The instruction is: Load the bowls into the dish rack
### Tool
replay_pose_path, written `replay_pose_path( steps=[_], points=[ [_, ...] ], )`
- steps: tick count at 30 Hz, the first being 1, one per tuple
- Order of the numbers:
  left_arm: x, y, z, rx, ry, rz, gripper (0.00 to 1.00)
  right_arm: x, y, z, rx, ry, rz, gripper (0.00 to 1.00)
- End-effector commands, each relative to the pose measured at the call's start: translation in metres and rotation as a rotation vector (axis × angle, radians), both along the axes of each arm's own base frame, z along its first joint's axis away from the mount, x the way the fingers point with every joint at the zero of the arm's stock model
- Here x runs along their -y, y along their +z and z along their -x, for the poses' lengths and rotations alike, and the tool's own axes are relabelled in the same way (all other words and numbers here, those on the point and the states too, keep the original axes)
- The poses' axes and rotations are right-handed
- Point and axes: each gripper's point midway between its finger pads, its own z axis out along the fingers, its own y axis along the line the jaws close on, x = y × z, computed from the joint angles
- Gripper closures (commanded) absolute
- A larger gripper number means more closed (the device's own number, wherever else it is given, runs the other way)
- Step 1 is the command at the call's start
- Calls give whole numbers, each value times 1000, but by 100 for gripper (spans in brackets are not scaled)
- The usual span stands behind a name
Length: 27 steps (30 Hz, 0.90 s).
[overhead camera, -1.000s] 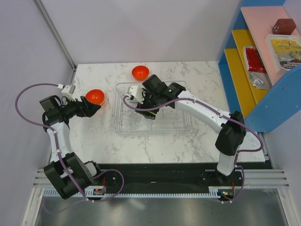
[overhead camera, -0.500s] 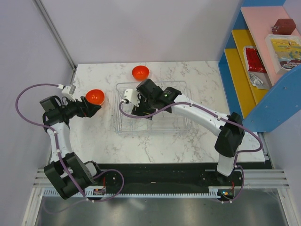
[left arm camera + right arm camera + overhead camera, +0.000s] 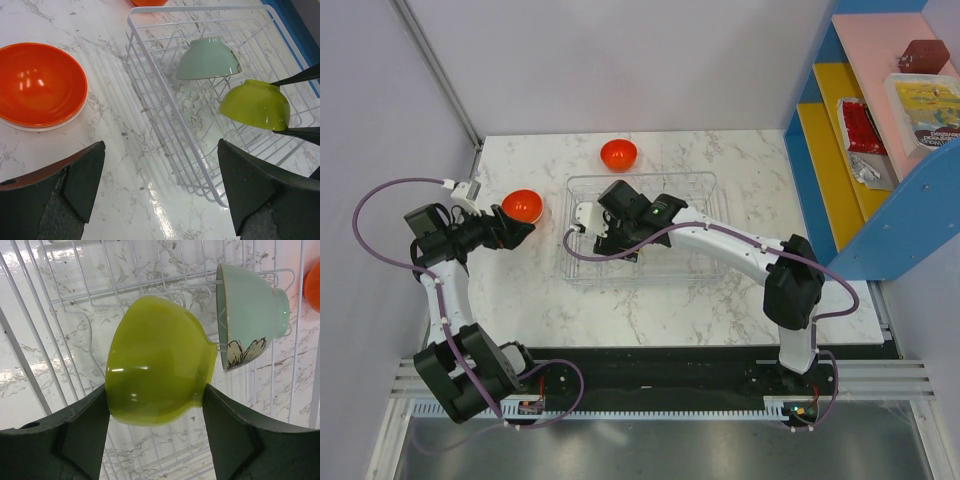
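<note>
The dish rack [image 3: 700, 268] is a white wire rack [image 3: 150, 95] in the middle of the marble table. My right gripper [image 3: 156, 405] is shut on a lime-green bowl [image 3: 157, 370], held on its side over the rack's left part [image 3: 610, 240]. A mint bowl with a flower print [image 3: 252, 315] stands on edge in the rack right behind it. An orange bowl [image 3: 40, 82] sits on the table left of the rack. My left gripper [image 3: 160, 185] hangs open beside it, nothing between its fingers [image 3: 520, 228]. A second orange bowl [image 3: 618, 154] sits behind the rack.
A blue, yellow and pink shelf unit [image 3: 880, 150] with packaged items stands at the right edge of the table. Grey walls close in the back and left. Purple cables loop off both arms.
My right arm has carried the green bowl leftward over the rack. The left arm and both orange bowls have stayed put.
</note>
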Motion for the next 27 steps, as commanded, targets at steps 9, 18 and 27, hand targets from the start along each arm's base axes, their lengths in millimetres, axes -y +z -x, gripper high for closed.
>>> replay_pose_path(
  steps=[9,18,27],
  points=[
    [1,9,1,58,-27,-15,0,-21,-17,-2,34,39,20,100],
    [1,9,1,56,-28,-12,0,-28,-28,-2,34,54,47,94],
    [2,8,1,54,-31,-7,0,-34,-29,-8,43,55,51,71]
  ],
)
